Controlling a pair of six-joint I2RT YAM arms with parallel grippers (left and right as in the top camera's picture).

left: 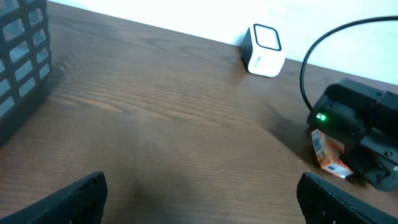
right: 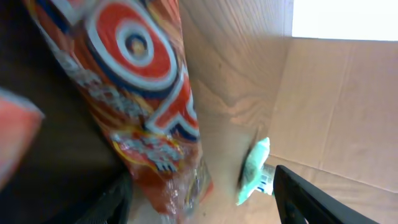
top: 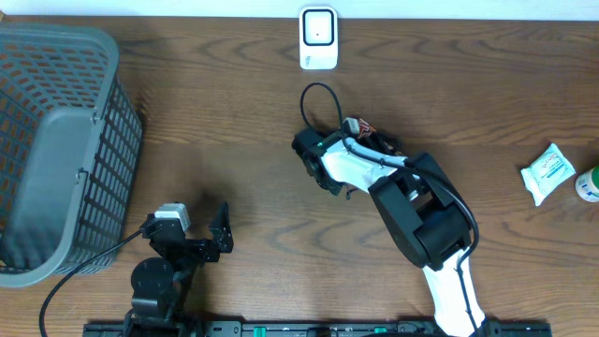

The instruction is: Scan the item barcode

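Observation:
The item is an orange-red snack packet (right: pixel 140 93). It lies between the jaws of my right gripper (right: pixel 202 186), close against the left finger (right: pixel 115 202). A wide gap separates it from the right finger (right: pixel 311 199), so that gripper is open. From overhead only a reddish scrap of the packet (top: pixel 367 129) shows under the right gripper (top: pixel 372 140) at mid-table. The white barcode scanner (top: pixel 318 37) stands at the far edge, apart from both arms. My left gripper (top: pixel 201 239) rests open and empty near the front left. The left wrist view shows the packet (left: pixel 329 155) and scanner (left: pixel 264 50).
A grey mesh basket (top: pixel 56 150) fills the left side. A white-green pouch (top: pixel 547 173) and a green-topped thing (top: pixel 588 184) lie at the right edge. A black cable (top: pixel 314 94) loops between the right gripper and the scanner. A cardboard wall (right: pixel 336 106) rises beyond the table.

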